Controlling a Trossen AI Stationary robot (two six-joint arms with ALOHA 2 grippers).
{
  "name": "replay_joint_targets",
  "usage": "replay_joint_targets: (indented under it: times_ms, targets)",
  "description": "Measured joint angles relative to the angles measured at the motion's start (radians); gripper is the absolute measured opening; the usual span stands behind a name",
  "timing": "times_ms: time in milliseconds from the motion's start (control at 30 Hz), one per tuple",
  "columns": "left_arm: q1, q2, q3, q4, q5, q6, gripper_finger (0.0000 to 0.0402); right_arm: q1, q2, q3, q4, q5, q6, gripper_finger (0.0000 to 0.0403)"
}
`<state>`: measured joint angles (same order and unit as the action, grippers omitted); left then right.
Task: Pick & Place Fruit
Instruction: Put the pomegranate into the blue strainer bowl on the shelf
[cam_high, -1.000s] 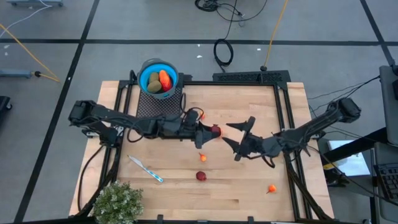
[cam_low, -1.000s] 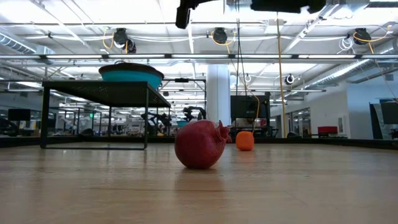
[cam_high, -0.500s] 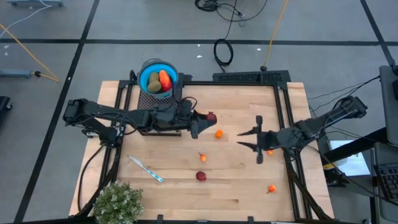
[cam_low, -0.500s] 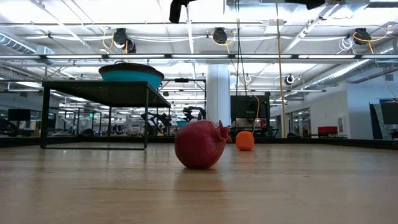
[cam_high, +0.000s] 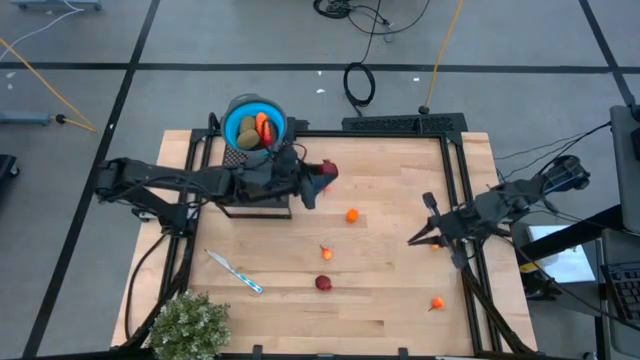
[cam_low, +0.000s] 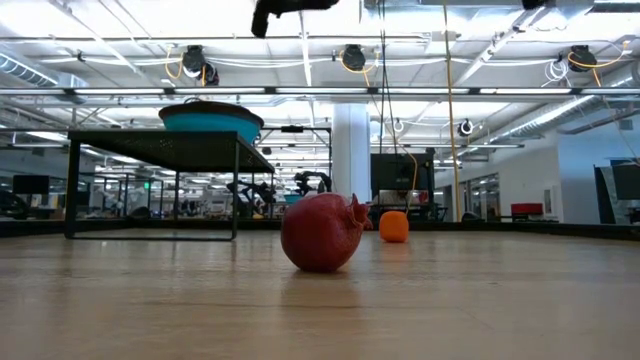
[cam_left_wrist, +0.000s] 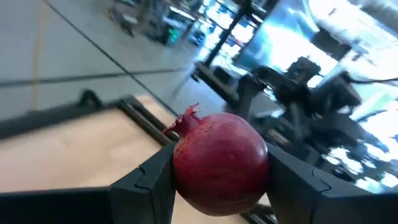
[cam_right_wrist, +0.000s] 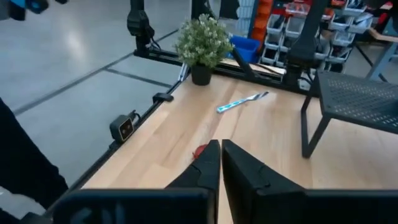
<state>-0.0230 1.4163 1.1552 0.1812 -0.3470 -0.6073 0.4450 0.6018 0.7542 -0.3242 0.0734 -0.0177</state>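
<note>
In the high view my left gripper (cam_high: 318, 180) holds a dark red pomegranate-like fruit (cam_high: 328, 171), just right of the blue bowl (cam_high: 238, 112). The bowl rests on a black mesh stand (cam_high: 232, 168) and holds olive and orange-red fruit (cam_high: 256, 131). On the table lie an orange ball (cam_high: 352, 214), a small orange-red piece (cam_high: 326, 253), a dark red round (cam_high: 323, 283) and an orange piece (cam_high: 437, 303). My right gripper (cam_high: 414, 239) is shut with nothing in it, above the table's right part. My left gripper pinches the fruit's round body (cam_left_wrist: 221, 165) between its two fingers (cam_left_wrist: 149, 180), one on each side. The fingers come about level from the table's left side. The fruit is lifted clear of the table, and its small crown (cam_left_wrist: 187, 118) points away from the gripper.
A bushy green plant (cam_high: 188, 325) stands at the near left corner, with a thin blue-and-white stick (cam_high: 235, 272) beside it. In the low view the dark red round (cam_low: 322, 232) and the orange ball (cam_low: 393, 226) sit in front of the raised bowl (cam_low: 210, 120).
My left gripper has carried the dark red fruit up and toward the table's far left, to the bowl's side, and has rolled a little. My right gripper has drawn back toward the table's right edge, rolled about, and shut from wide open.
</note>
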Motion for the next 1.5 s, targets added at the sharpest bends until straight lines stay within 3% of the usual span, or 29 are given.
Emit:
replay_joint_targets:
  times_ms: [200, 533, 1000, 1200, 1500]
  targets:
    - [0.025, -0.043, -0.001, -0.116, -0.071, 0.164, 0.0198, 0.0, -0.115, -0.085, 0.019, 0.002, 0.007, 0.0003]
    - [0.079, -0.045, -0.001, -0.158, -0.15, 0.476, 0.0198, 0.0, -0.336, -0.203, 0.031, 0.003, 0.014, 0.0001]
    - [0.258, -0.045, 0.004, -0.284, -0.143, 0.472, 0.0198, 0.0, -0.572, -0.233, -0.071, 0.013, 0.058, 0.0001]
    - [0.339, -0.045, 0.126, -0.573, -0.143, 0.462, 0.0198, 0.0, -0.598, -0.233, -0.097, 0.131, 0.036, 0.0001]
    - [0.478, -0.045, 0.279, -0.917, -0.099, 0.296, 0.0198, 0.0, -0.597, -0.233, -0.103, 0.139, -0.021, 0.0001]
